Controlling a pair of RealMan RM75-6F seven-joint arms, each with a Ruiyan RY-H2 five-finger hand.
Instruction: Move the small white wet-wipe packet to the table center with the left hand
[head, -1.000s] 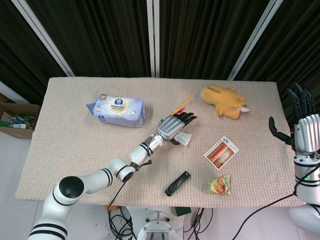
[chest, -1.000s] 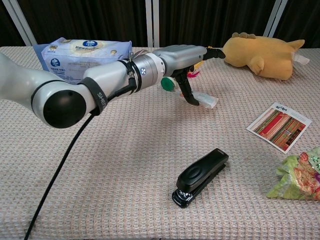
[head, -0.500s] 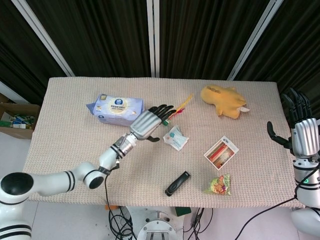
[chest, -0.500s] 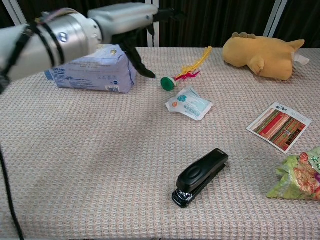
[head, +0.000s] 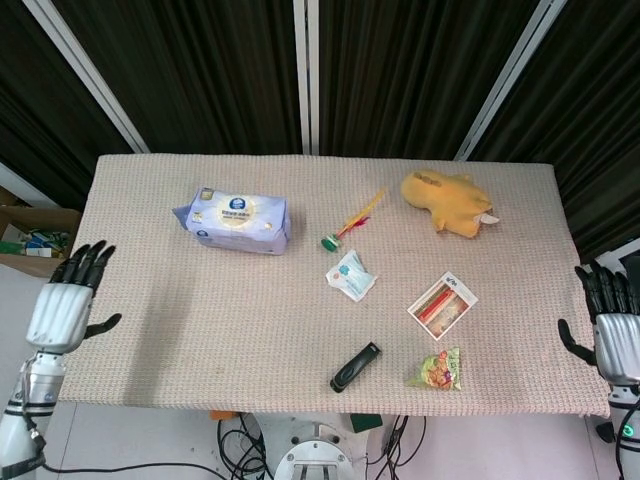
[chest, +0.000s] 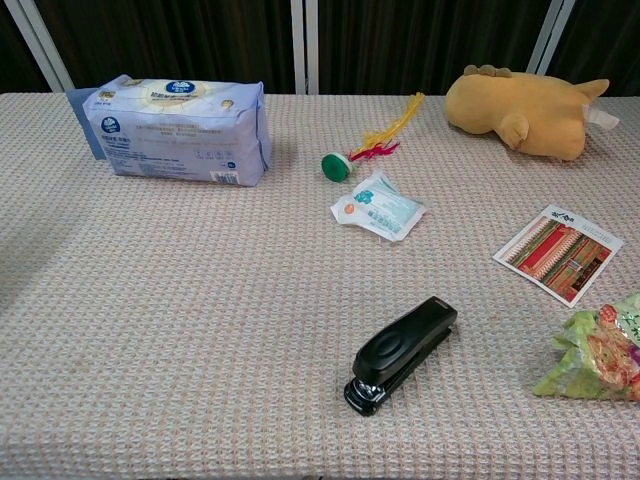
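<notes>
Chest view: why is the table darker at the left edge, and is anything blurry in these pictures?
Chest view: a soft shadow darkens the table at left, its source out of frame; the stapler and wet-wipe packet look sharp. Head view: even light, no glare; each robot hand, left and right, is crisp.

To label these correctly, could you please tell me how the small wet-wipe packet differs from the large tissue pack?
The small wet-wipe packet is flat and crumpled; the large tissue pack is bulky and block-shaped. The packet lies near the table's centre, the pack toward the far left. Both are white soft packs with blue print, and no hand touches either.
</notes>
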